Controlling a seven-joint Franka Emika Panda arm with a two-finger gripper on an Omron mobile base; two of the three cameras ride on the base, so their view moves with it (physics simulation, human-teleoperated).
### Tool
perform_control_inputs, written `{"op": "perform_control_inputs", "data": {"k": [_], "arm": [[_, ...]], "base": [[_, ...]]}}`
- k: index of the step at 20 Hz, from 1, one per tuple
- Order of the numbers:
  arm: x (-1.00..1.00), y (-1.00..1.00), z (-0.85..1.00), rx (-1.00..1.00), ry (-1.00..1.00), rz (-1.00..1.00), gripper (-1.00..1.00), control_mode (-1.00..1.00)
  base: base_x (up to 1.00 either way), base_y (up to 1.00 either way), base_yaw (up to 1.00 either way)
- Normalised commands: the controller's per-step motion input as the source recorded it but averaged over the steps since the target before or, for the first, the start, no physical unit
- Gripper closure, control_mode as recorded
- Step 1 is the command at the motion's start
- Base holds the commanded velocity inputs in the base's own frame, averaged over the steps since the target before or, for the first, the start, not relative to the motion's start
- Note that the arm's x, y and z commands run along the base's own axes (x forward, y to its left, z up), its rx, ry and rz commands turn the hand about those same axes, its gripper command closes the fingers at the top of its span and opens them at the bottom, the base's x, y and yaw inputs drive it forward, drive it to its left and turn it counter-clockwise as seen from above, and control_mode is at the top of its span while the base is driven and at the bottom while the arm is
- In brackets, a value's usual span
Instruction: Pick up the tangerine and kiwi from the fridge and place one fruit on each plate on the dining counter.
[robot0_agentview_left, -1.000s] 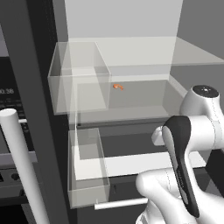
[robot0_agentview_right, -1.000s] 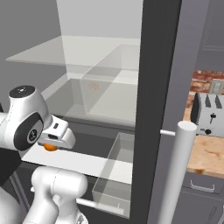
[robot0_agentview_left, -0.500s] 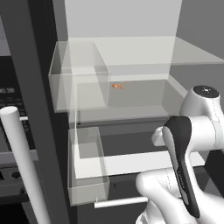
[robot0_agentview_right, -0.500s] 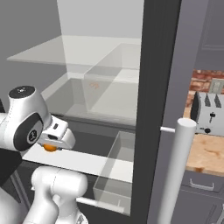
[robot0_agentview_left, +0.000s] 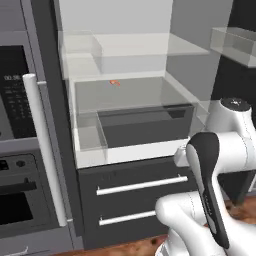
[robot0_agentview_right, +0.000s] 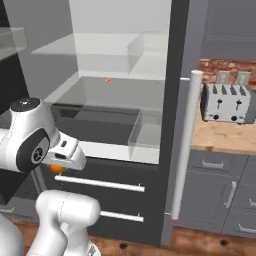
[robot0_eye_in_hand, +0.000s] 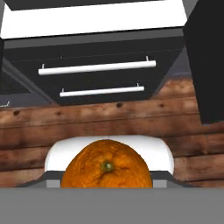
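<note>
Carrying stage, fruit one. Fridge (robot0_agentview_left: 125, 125): open, a small orange-red item on the middle shelf, too small to identify. Gripper (robot0_agentview_right: 59, 167): closed on the tangerine (robot0_eye_in_hand: 106, 169), held low before the fridge drawers. Next: carry it to a plate on the dining counter.

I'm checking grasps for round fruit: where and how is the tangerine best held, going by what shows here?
Across its widest middle, one finger on each side, as the gripper has it now. The tangerine is round with no handle or edge, so only a pinch across its full width is secure. Its stem dimple faces the hand camera, so the jaws close on smooth flanks rather than the ends.
</note>
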Motion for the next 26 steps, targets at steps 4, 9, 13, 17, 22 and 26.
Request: {"op": "perform_control_inputs", "data": {"k": [4,9,13,17,22,26], "arm": [[0.00,0.00,0.00,0.00,0.00,0.00,1.00,1.00],[0.00,0.00,0.00,0.00,0.00,0.00,1.00,1.00],[0.00,0.00,0.00,0.00,0.00,0.00,1.00,1.00],[0.00,0.00,0.00,0.00,0.00,0.00,1.00,1.00],[0.00,0.00,0.00,0.00,0.00,0.00,1.00,1.00],[0.00,0.00,0.00,0.00,0.00,0.00,1.00,1.00]], "base": [[-0.80,0.00,-0.41],[-0.25,0.00,-0.80],[0.00,0.00,-0.87],[-0.01,-0.06,-0.84],[-0.07,-0.29,-0.75],[0.02,-0.70,-0.70]]}}
